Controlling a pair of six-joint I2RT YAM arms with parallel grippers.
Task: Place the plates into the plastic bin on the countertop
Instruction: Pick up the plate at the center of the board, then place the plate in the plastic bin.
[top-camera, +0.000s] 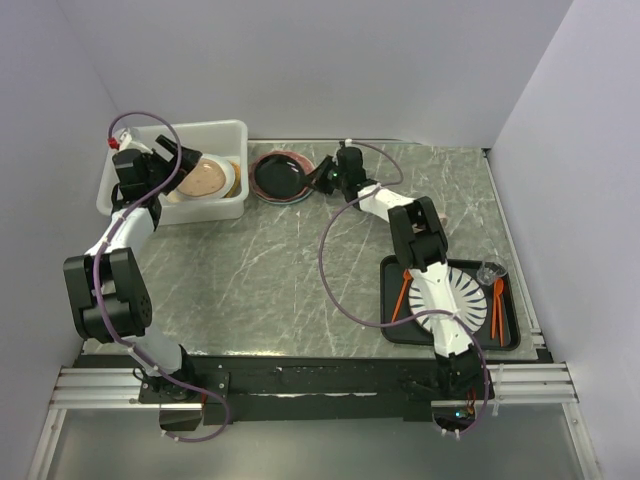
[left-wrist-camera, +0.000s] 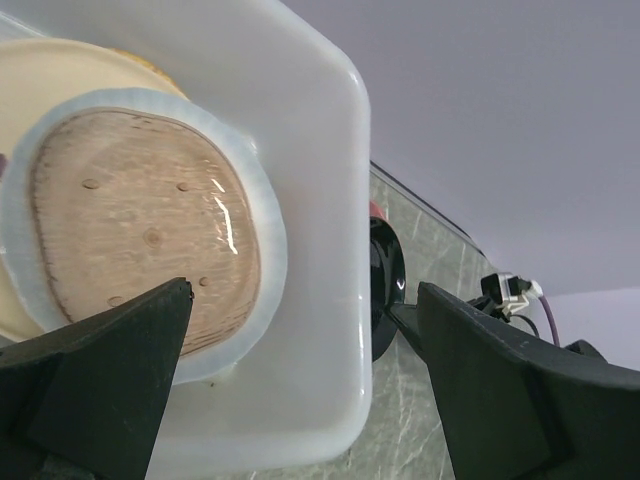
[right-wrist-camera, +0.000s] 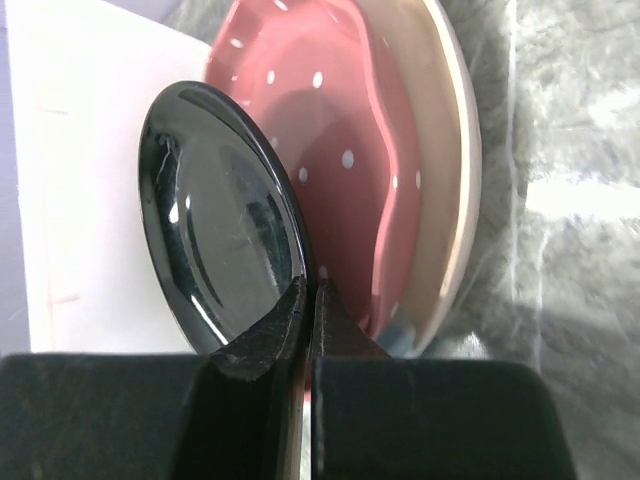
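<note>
The translucent white plastic bin (top-camera: 215, 127) stands at the back left of the grey-green countertop (top-camera: 250, 270). Inside it lies a brown-centred, pale-rimmed plate (left-wrist-camera: 140, 220) on top of a cream one. My left gripper (left-wrist-camera: 303, 290) hangs open over the middle of the bin, holding nothing. Just right of the bin, my right gripper (right-wrist-camera: 312, 290) is shut on the near rim of a glossy dark plate (right-wrist-camera: 215, 220). That plate is tilted up off a pink white-dotted plate (right-wrist-camera: 350, 150) with a cream rim. From above, the dark plate (top-camera: 278, 176) and right gripper (top-camera: 322, 178) sit beside the bin.
A black rectangular tray (top-camera: 395, 330) at the front right carries a white plate with dark radial stripes (top-camera: 455, 295), orange utensils and a small clear glass (top-camera: 488, 270). White walls close in the counter on the left, back and right.
</note>
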